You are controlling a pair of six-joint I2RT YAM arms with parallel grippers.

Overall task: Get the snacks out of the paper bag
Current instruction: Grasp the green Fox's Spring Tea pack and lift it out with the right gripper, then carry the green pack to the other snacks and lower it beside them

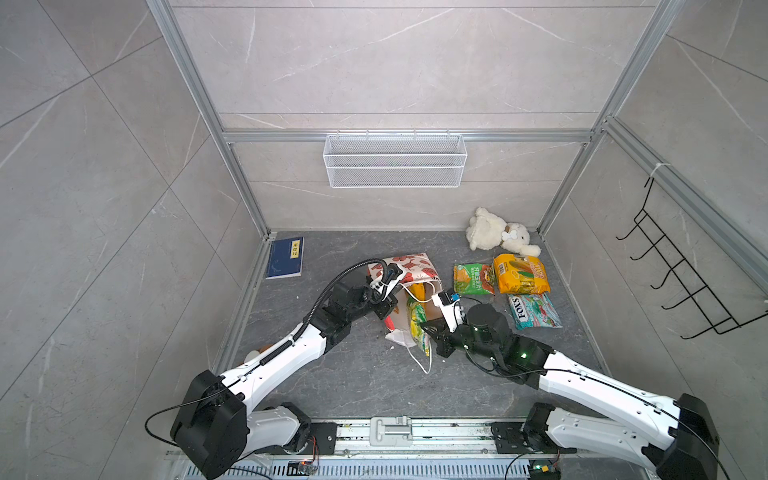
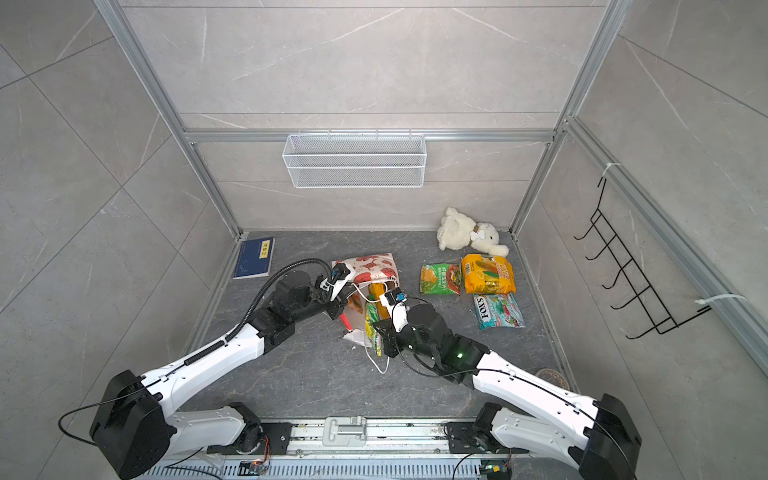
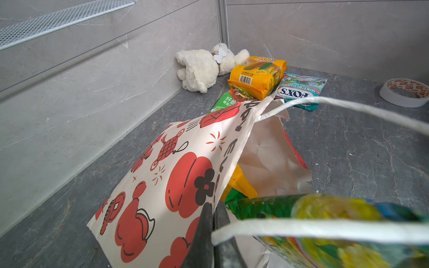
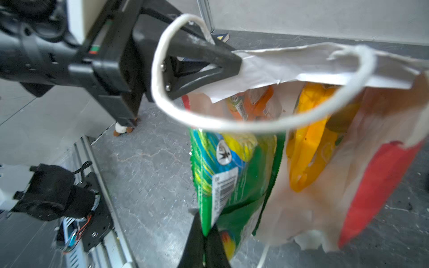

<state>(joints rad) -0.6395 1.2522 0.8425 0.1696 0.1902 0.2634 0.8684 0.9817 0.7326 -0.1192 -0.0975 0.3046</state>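
Though blurred, handle (image 4: pixel 243 127) seemingly across packet (image 4: pixel 232 176).

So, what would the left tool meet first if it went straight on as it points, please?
The left tool is shut on the paper bag, so that comes first; past it, probably the green packet lying on the table, though depth is unclear.

We record a white plush toy (image 1: pixel 490 232) in the far right corner of the worktop (image 1: pixel 357 374), a blue book (image 1: pixel 286 257) far left, a wire-mesh basket (image 1: pixel 395 160) on the rear wall, a black hook rack (image 1: pixel 681 282) on the right wall, and a tape roll (image 3: pixel 405 92) lying flat.
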